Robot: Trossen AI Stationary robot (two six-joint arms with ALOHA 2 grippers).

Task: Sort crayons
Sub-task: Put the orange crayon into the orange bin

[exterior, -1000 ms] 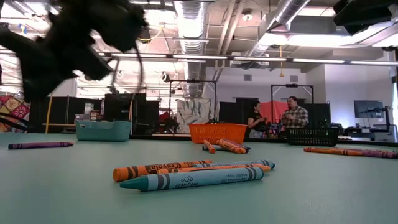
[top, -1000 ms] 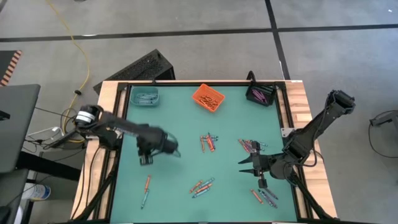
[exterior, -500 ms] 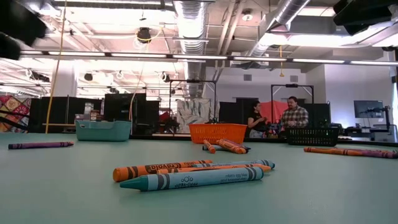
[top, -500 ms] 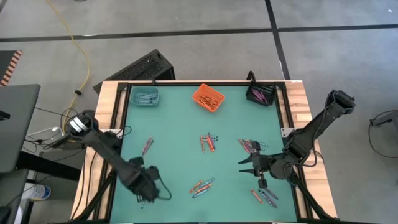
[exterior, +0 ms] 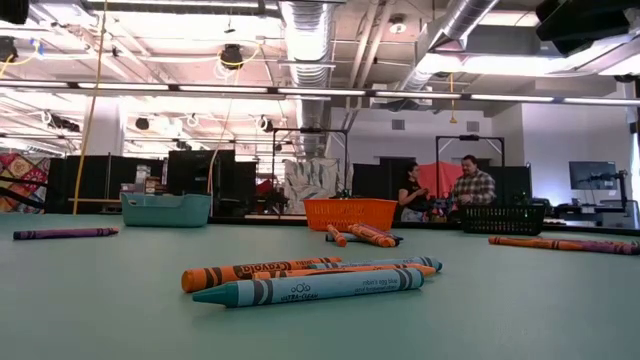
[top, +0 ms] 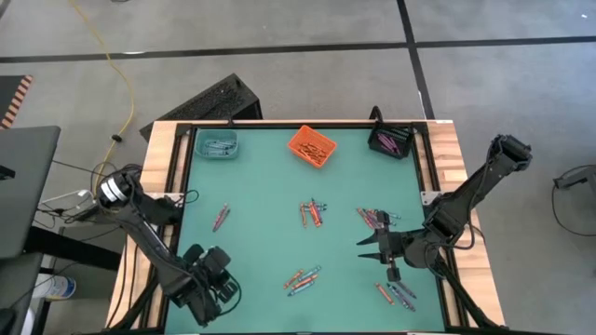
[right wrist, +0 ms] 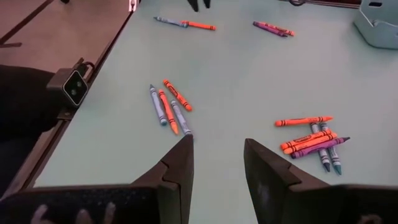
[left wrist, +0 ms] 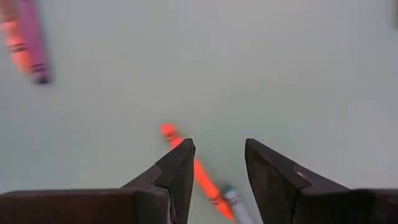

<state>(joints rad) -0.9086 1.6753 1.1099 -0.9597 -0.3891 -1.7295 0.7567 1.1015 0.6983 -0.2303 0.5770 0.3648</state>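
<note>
Crayons lie on the green table in loose groups: centre (top: 312, 212), right of centre (top: 377, 219), near centre (top: 303, 277), near right (top: 396, 293), and a purple one (top: 221, 217) at the left. My left gripper (top: 214, 290) is open at the near left, pointing steeply down. Its fingers (left wrist: 177, 171) stand above an orange crayon (left wrist: 196, 177) and a blue-grey one (left wrist: 239, 210), both flat on the table. My right gripper (top: 368, 249) hangs open above the table at the right, over bare table between the crayon groups (right wrist: 169, 106) (right wrist: 314, 143).
Three small bins stand along the far edge: teal (top: 216, 144), orange (top: 311, 145) and black (top: 391, 141), each holding crayons. A purple and an orange crayon (left wrist: 28, 37) lie beyond the left gripper. Wooden rails (top: 154, 223) frame the table.
My left arm has swung from the left middle of the table toward the near left corner, keeping about the same height, and its gripper has rolled and tipped down over the orange and blue-grey crayons. The purple crayon it stood over now shows. My right arm kept still.
</note>
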